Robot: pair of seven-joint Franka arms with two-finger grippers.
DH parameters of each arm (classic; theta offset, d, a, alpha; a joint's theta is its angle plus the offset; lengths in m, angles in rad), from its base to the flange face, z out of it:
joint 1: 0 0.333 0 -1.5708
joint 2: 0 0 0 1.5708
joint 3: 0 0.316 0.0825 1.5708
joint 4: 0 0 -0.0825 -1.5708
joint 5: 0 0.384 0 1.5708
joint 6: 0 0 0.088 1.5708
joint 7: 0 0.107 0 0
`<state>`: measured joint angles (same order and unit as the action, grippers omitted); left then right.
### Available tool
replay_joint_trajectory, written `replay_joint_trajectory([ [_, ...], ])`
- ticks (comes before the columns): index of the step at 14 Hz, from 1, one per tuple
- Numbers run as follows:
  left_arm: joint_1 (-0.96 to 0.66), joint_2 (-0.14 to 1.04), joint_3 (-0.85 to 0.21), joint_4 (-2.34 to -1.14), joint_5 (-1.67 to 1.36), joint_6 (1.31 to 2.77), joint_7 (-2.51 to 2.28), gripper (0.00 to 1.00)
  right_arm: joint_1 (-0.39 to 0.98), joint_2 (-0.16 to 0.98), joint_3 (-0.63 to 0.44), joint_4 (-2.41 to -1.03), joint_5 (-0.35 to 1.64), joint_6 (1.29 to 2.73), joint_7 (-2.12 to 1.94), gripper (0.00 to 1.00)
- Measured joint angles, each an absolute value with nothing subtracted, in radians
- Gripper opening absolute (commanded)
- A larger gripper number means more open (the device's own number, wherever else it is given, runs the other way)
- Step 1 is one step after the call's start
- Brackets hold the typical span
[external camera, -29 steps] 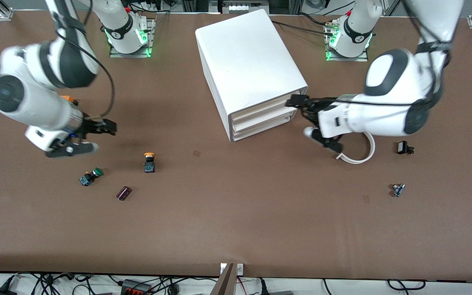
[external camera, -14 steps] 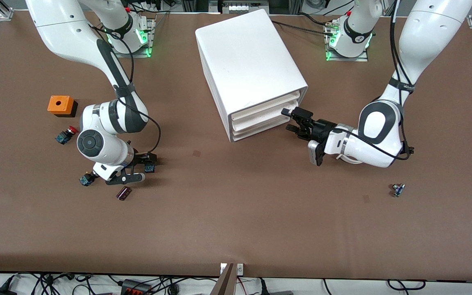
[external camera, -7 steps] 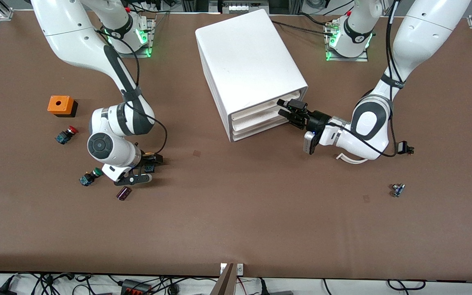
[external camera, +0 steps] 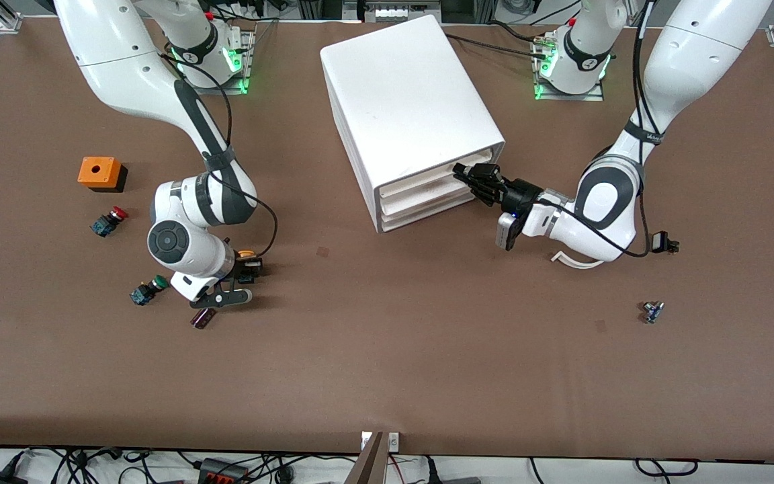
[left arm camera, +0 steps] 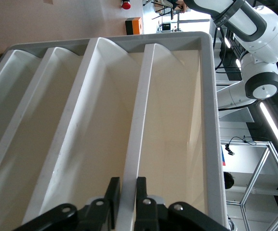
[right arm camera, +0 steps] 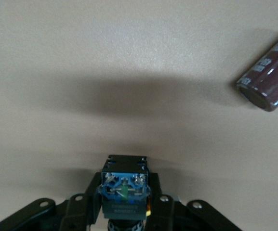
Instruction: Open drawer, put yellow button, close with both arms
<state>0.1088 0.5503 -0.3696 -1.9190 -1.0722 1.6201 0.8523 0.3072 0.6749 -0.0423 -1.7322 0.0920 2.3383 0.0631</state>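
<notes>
The left end effector (external camera: 471, 176) sits at the front of the white cabinet (external camera: 407, 101), which stands mid-tabletop near the edge along the robots' bases. In the left wrist view its fingers (left arm camera: 112, 192) are pinched on the front rim of the drawer (left arm camera: 134, 144), the top one of three; the drawer looks at most barely pulled out.

The right end effector (external camera: 247, 266) is low over the tabletop (external camera: 387, 363) toward the right arm's end, clamped on the yellow button (external camera: 246, 255). The right wrist view shows the button's blue and black body (right arm camera: 124, 190) squeezed between the fingers (right arm camera: 78, 204), just above the surface.

A dark cylindrical capacitor (external camera: 203, 317) lies just beside that end effector, nearer the front camera. A green button (external camera: 147, 290) lies close by, toward the right arm's end. A red button (external camera: 107, 221) and an orange box (external camera: 100, 173) lie farther from the camera, toward that same end.
</notes>
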Motion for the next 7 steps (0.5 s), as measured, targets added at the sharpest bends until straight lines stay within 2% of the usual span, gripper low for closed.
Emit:
replay_joint_trajectory([
  [3, 0.11, 0.549, -0.37, -1.92, -1.075, 1.616, 0.871, 0.01, 0.308, 0.654, -0.041, -1.67, 0.092, 2.259, 0.062, 0.0],
  [7, 0.112, 0.548, -0.368, -1.917, -1.074, 1.618, 0.872, 0.01, 0.348, 0.616, -0.021, -1.486, 0.093, 2.109, 0.077, 0.0],
])
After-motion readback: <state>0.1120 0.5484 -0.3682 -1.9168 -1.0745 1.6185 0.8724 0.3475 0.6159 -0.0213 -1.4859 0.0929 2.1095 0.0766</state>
